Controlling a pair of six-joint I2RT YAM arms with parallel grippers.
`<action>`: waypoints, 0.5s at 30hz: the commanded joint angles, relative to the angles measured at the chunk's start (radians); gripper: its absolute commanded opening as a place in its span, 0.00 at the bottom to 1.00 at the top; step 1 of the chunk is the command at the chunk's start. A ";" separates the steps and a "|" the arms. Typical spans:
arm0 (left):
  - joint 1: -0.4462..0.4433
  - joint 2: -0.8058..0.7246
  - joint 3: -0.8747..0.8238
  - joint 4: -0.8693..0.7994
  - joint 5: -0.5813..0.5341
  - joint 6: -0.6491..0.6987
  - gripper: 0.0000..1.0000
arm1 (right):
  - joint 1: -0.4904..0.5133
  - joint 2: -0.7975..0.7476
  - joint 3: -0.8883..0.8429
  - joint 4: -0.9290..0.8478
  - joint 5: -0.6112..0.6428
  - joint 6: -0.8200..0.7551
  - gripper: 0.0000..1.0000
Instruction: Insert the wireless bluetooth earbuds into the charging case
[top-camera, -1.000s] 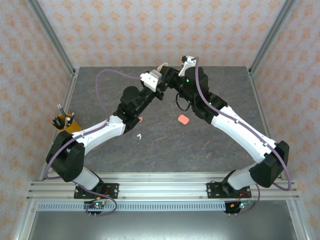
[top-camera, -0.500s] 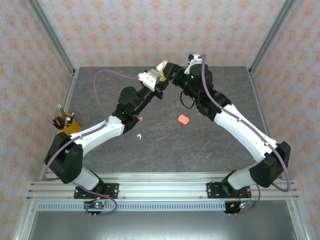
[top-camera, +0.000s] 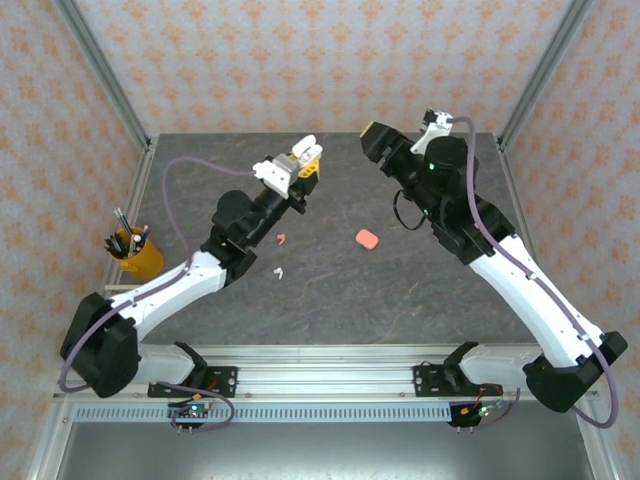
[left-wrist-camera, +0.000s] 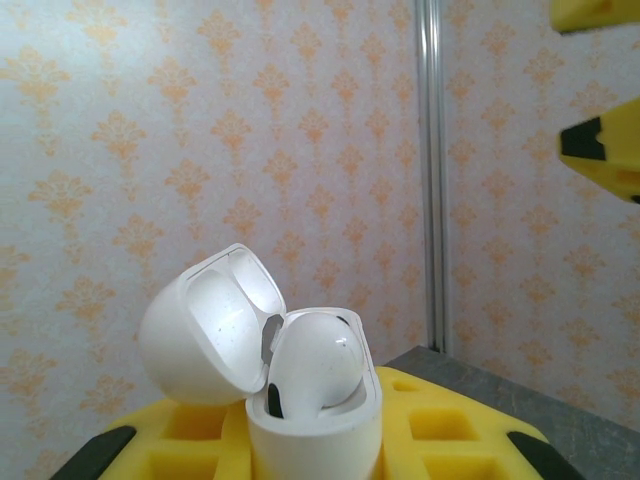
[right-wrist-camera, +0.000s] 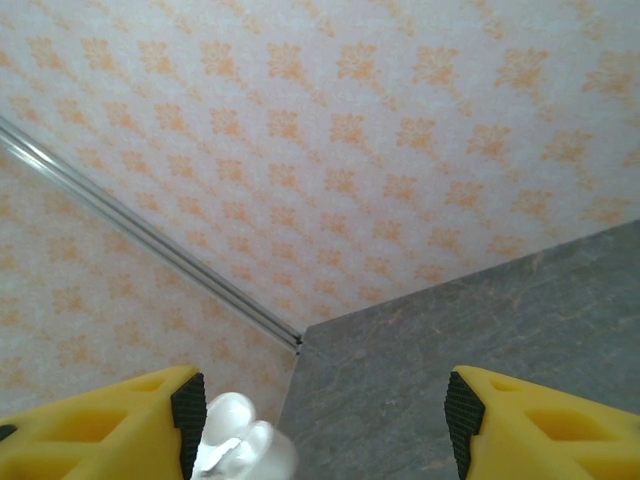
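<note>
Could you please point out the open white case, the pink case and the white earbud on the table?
Open white plastic charging case (left-wrist-camera: 315, 440): left wrist, lower body.
Salmon pink pebble-shaped case (top-camera: 367, 238): top external, centre.
Tiny white stemmed earbud (top-camera: 278, 271): top external, middle.

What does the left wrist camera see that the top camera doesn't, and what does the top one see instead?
Left wrist: up close, the open white case has its lid tipped back and a white earbud sitting inside. Top: the pink case, a pink earbud and a loose earbud lying on the table, plus the pen cup. Both: the white case held in the left gripper.
</note>
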 joint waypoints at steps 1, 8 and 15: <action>0.041 -0.082 -0.044 -0.031 -0.035 0.018 0.00 | -0.005 0.026 -0.050 -0.191 0.045 0.064 0.66; 0.116 -0.172 -0.105 -0.024 -0.072 0.009 0.00 | 0.021 0.201 -0.123 -0.298 -0.089 0.241 0.64; 0.158 -0.217 -0.139 0.022 -0.091 -0.006 0.00 | 0.176 0.494 0.006 -0.451 -0.061 0.154 0.64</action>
